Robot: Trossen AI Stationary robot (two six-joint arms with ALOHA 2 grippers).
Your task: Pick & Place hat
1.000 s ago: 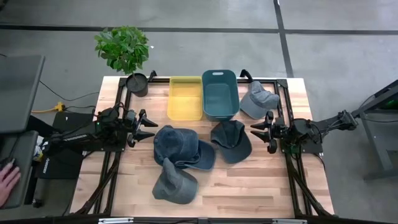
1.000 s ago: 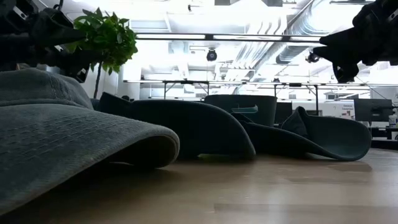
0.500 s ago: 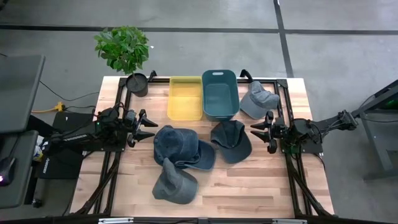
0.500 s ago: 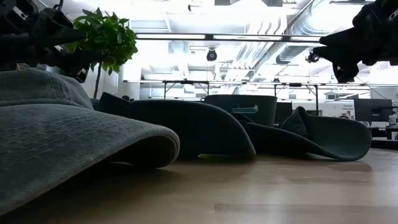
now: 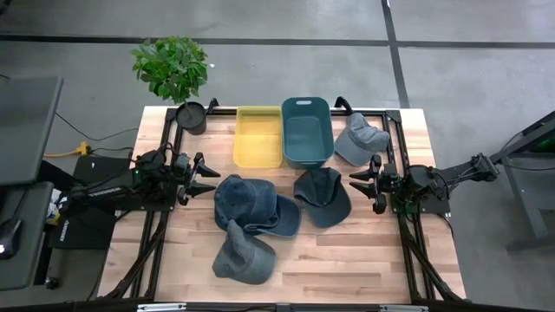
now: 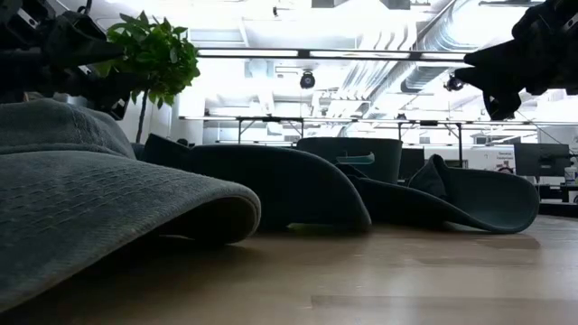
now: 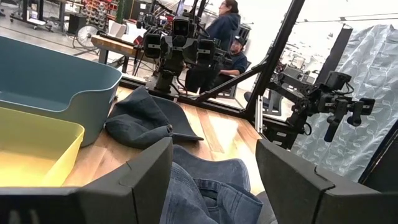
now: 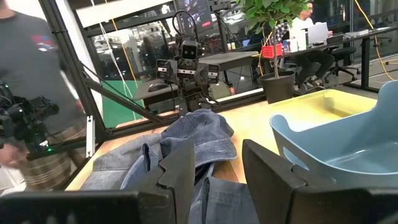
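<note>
From the high view you get the full layout: four hats spread over the wooden desk (image 5: 347, 260). There's a blue denim hat (image 5: 251, 204) around the middle, a grey-blue hat (image 5: 241, 256) touching it on the near side, a dark teal cap (image 5: 323, 196) just to the right, and a light grey cap (image 5: 357, 139) up by the back right corner, next to the teal bin (image 5: 305, 130). The yellow bin (image 5: 257, 136) sits right beside the teal one, and a potted plant (image 5: 173, 74) is at the back left corner.

The left gripper (image 5: 205, 178) hangs over the desk's left side, just left of the denim hat, fingers spread and holding nothing. The right gripper (image 5: 359, 182) mirrors it on the right, near the teal cap, only partly open and empty.

The low view can't show the layout at all, but it does show how floppy these hats are: the grey-blue one fills the left foreground with its woven brim sagging onto the wood, and the others sit behind it as low, dark humps.

The wrist views add the room. The left wrist view shows the dark cap lying crumpled beside the teal bin, plus a couple of people (image 7: 225, 31) well behind the desk. The right wrist view shows the denim hat with its crown puffed up, and a person (image 8: 31, 74) in a grey shirt off to the side.
</note>
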